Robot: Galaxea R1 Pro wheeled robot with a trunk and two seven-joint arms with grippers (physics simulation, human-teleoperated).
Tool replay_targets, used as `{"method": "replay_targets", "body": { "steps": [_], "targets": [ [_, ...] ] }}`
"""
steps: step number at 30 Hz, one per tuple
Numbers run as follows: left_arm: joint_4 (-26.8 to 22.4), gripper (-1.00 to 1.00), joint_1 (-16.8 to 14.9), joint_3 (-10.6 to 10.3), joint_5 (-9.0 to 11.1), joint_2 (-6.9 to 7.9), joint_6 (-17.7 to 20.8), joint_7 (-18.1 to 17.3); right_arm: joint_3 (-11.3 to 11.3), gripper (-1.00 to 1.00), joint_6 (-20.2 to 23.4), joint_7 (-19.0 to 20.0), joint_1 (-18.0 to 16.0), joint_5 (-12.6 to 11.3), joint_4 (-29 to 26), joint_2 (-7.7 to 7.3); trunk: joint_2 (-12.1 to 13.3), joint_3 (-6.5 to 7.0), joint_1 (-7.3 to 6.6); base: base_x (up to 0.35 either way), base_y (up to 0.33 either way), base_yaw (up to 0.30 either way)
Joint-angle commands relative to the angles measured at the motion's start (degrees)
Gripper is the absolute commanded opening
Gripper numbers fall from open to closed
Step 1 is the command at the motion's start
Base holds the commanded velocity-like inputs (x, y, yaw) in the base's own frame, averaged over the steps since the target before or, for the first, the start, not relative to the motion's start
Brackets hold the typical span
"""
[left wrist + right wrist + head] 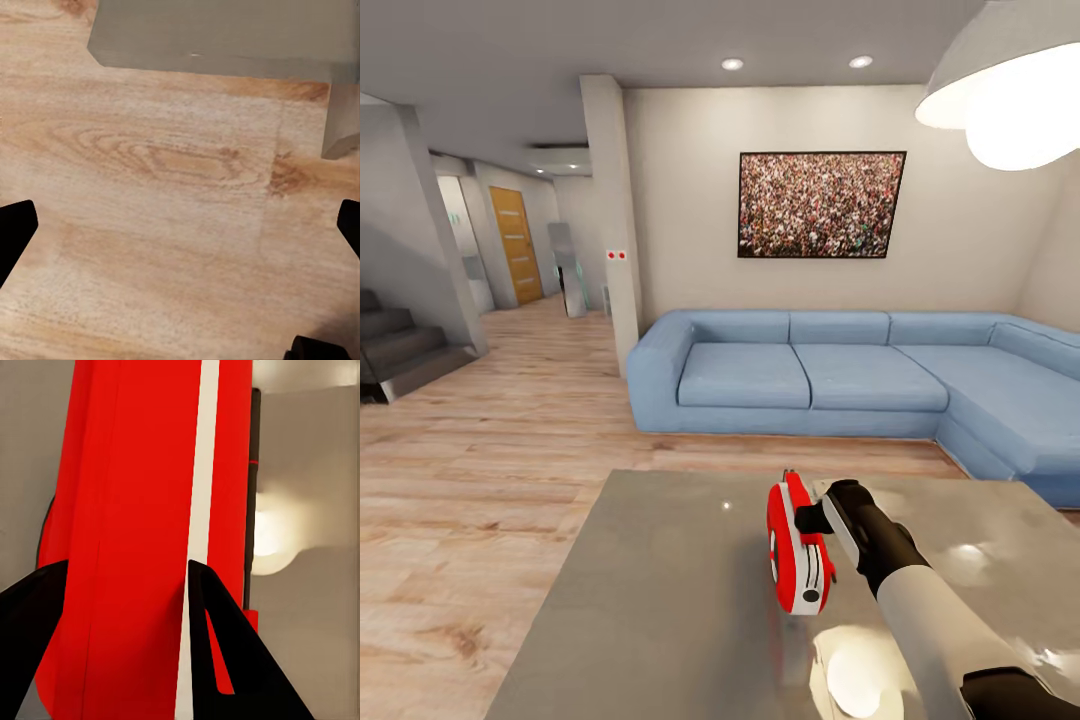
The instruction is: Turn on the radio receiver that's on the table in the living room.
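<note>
The red radio receiver [798, 545] with its white side band stands on edge over the grey table [660, 600], its thin handle at the top. My right gripper [812, 518] reaches it from the right and is shut on its side. In the right wrist view the radio receiver [142, 510] is very close, and two black fingers [225, 660] overlap its red body and white band. My left gripper [180, 225] hangs open over the wood floor, its dark fingertips [15, 232] far apart with nothing between them.
The blue sectional sofa [810, 375] stands behind the table under the framed crowd picture [821, 204]. A pendant lamp [1010, 90] hangs at the upper right. Stairs [400, 350] and a hallway with an orange door [517, 245] lie to the left. Wood floor [490, 450] surrounds the table.
</note>
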Motion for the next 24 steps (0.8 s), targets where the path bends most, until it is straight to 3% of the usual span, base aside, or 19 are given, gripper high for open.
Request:
{"method": "replay_targets", "body": {
  "steps": [1, 24],
  "targets": [
    [0.0, 1.0, 0.0, 0.0, 0.0, 0.0, 0.0, 0.02, 0.01, -1.0, 0.0, -0.01, -0.01, -0.01, -0.01, 0.0, 0.41, 0.19, -0.23, 0.0, 0.0, 0.0],
    [0.02, 1.0, 0.0, 0.0, -0.05, 0.08, 0.09, 0.06, -0.01, -1.0, 0.0, 0.04, -0.01, 0.14, -0.01, 0.0, 9.64, 4.32, -5.28, 0.0, 0.0, 0.0]
  ]
}}
